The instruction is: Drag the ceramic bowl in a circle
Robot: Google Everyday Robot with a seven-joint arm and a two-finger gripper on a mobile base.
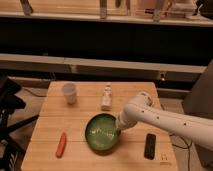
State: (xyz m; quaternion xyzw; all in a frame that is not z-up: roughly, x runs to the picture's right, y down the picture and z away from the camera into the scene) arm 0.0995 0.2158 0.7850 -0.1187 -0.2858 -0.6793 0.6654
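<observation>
The ceramic bowl (102, 132) is wide, shallow and dark green with pale rings inside. It sits on the wooden table (80, 107), in the front middle. My gripper (120, 127) comes in from the right on a white arm and meets the bowl's right rim. The arm's end covers the fingers where they touch the rim.
A small white cup (69, 93) stands at the back left. A small white bottle (106, 96) stands behind the bowl. An orange carrot-like object (61, 144) lies at the front left. A black remote-like object (149, 146) lies at the front right. Dark equipment (7, 107) stands left of the table.
</observation>
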